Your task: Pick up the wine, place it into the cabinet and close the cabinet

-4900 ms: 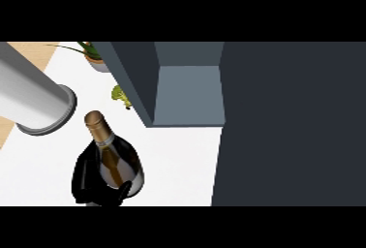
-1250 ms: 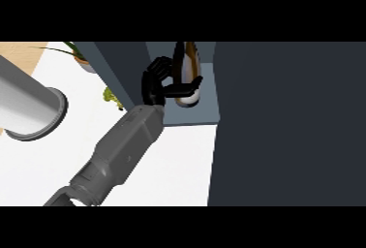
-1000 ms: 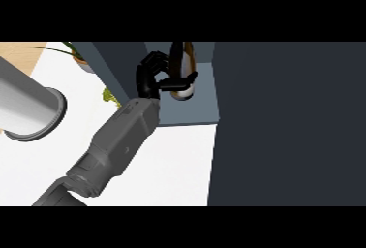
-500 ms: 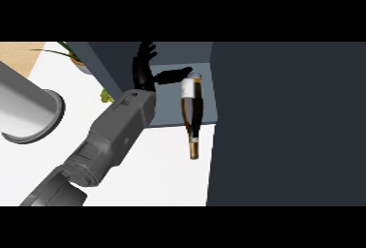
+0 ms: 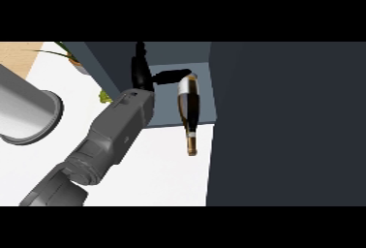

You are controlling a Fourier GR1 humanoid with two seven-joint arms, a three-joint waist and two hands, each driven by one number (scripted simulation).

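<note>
The wine bottle [image 5: 187, 109] lies tipped in the open cabinet [image 5: 202, 60]. Its base is deep inside and its gold-foiled neck [image 5: 191, 144] sticks out past the shelf's front edge over the white counter. My left hand [image 5: 142, 77] is just left of the bottle's base and is open. The fingers point up along the cabinet's left wall and the thumb stretches right to the bottle's base. The grey forearm [image 5: 118, 131] runs up to it from the lower left. The right hand does not show.
The cabinet's dark door [image 5: 286, 121] fills the whole right side. A big grey cylinder [image 5: 25, 118] stands at the left edge. A potted plant [image 5: 71, 55] sits behind the cabinet's left wall. White counter [image 5: 168, 179] lies below the cabinet.
The left hand, earlier curled round the upright bottle inside the cabinet, has opened and drawn left. The bottle has tipped over, neck now pointing out over the counter.
</note>
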